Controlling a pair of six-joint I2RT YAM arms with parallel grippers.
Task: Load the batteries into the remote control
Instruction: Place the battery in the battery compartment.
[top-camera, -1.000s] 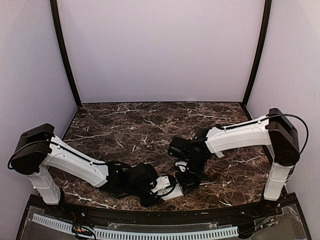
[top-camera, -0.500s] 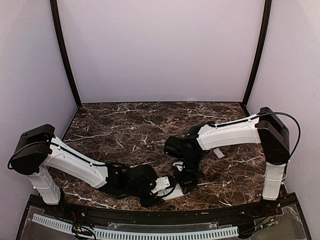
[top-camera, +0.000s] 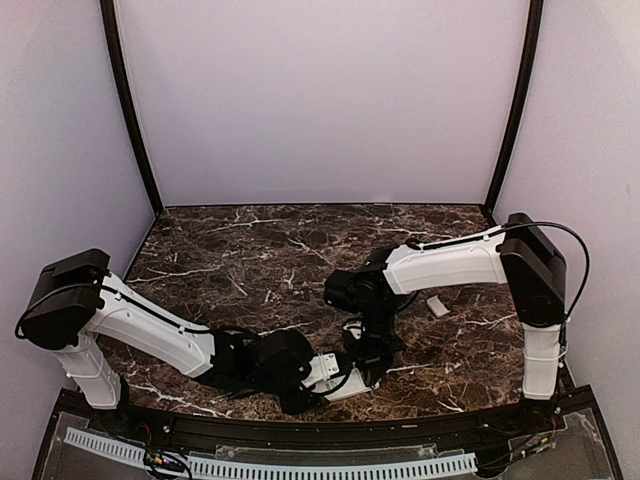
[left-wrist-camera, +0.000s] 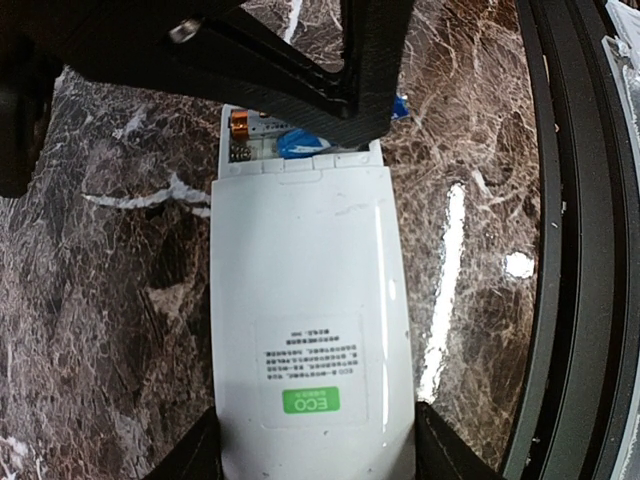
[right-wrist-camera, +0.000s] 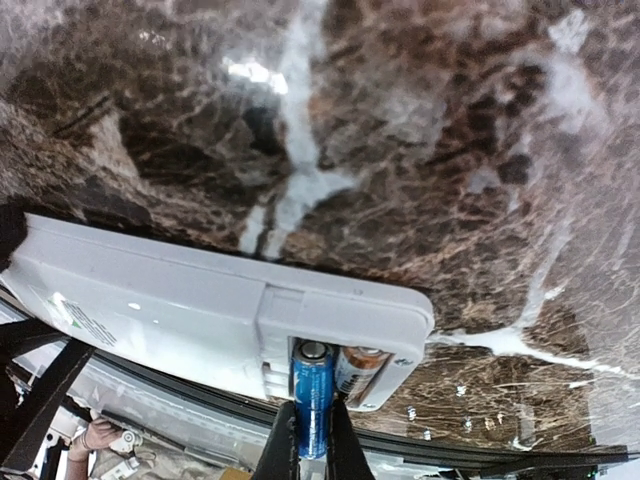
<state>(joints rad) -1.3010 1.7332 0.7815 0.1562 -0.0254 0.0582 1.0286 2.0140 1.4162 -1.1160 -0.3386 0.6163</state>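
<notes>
We see a dark brown marble desk (top-camera: 250, 245) veined white, pale lilac walls (top-camera: 320, 100) on three sides, two black posts (top-camera: 127, 110) in the back corners

A green tag (left-wrist-camera: 311, 402) reading "ECO" sits on the white sticker (left-wrist-camera: 310, 350) on the back of the remote (left-wrist-camera: 300, 250). The fine print above the tag is too small to read.

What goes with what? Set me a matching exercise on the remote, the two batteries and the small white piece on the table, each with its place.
1 remote control
2 blue battery
3 orange-brown battery
4 small white piece

a lying alone on the marble table
b pinched by the right gripper
c clamped in the left gripper, back up
d lying in the open compartment, ungripped

Pairs: 1-c, 2-b, 3-d, 4-a
</notes>
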